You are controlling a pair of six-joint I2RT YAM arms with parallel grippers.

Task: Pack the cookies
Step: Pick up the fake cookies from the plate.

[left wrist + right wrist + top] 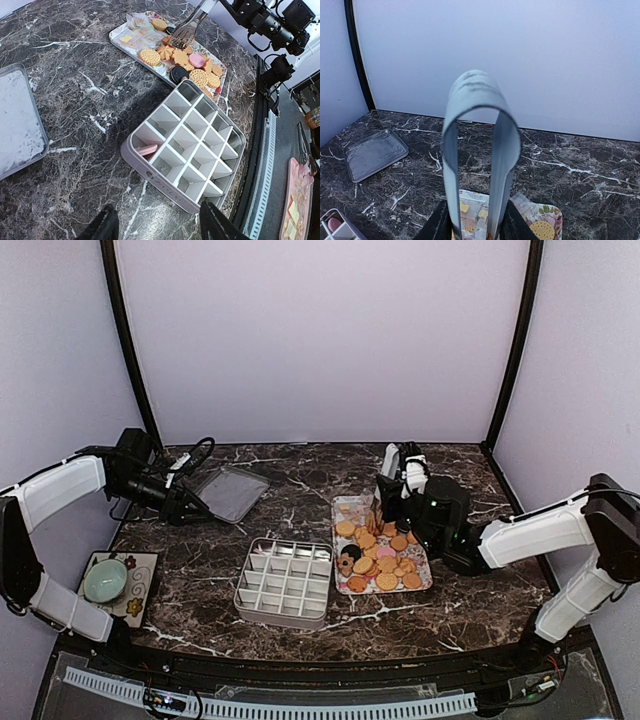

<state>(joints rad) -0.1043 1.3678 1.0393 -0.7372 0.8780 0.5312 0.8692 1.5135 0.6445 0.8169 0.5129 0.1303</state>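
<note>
The cookies (380,552) lie heaped on a flower-patterned tray (347,505) right of centre: round golden ones, black sandwich rounds (179,74) and a pink one (196,60). My right gripper (392,502) is shut on metal tongs (479,145), whose tips (186,32) hover over the tray's far end. A white gridded box (285,582) stands left of the tray, with one pink cookie (147,149) in a corner cell. My left gripper (156,212) is open and empty, off to the left of the box, by the lid (228,492).
The box's shallow metal lid (15,120) lies at the back left. A green bowl (105,580) sits on a patterned mat at the near left. Clear wrappers (136,22) lie on the tray's far end.
</note>
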